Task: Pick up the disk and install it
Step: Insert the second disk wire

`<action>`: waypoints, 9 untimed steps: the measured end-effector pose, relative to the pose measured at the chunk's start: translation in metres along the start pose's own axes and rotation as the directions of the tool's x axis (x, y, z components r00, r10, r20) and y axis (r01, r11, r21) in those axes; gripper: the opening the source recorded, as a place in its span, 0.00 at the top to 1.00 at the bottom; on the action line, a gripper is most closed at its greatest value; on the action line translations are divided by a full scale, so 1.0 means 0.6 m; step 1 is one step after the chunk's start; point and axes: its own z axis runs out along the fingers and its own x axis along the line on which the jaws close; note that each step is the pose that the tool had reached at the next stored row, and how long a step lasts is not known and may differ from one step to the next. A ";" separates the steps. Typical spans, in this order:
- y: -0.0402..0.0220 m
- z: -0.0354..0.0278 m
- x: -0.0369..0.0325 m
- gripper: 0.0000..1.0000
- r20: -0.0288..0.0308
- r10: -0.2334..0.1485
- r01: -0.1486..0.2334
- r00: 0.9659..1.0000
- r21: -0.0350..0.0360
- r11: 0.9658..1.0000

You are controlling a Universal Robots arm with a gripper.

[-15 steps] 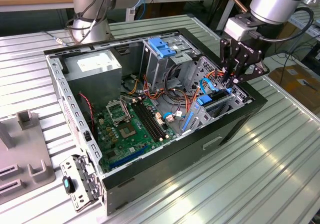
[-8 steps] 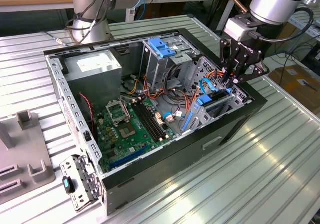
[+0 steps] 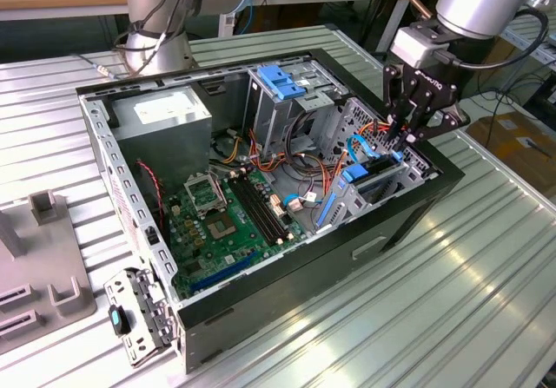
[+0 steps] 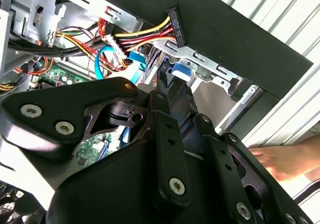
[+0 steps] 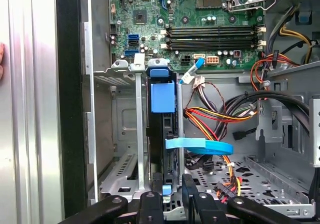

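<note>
The disk (image 5: 169, 149) stands on edge in the drive bay (image 5: 125, 174) at the corner of the open computer case (image 3: 287, 292), blue rails showing. The gripper (image 3: 408, 132) is above it, fingers (image 5: 172, 194) part open around the disk's end. The exterior view shows the motherboard (image 3: 226, 223); the second wrist view shows a person's hand (image 4: 290, 159) outside the case.

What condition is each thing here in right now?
Computer case: lying on its side, side panel off, insides exposed.
Disk: standing on edge in its drive bay, at the end effector's fingertips.
End effector: lowered into the case at the disk.
Processor socket: empty.
</note>
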 end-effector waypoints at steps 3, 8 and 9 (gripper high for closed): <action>0.000 0.000 0.000 0.70 0.000 0.000 0.000 1.000 0.000 1.000; 0.000 -0.001 -0.001 0.70 0.000 0.000 0.000 1.000 0.000 1.000; 0.000 -0.001 -0.001 0.70 0.000 0.000 0.000 1.000 0.000 1.000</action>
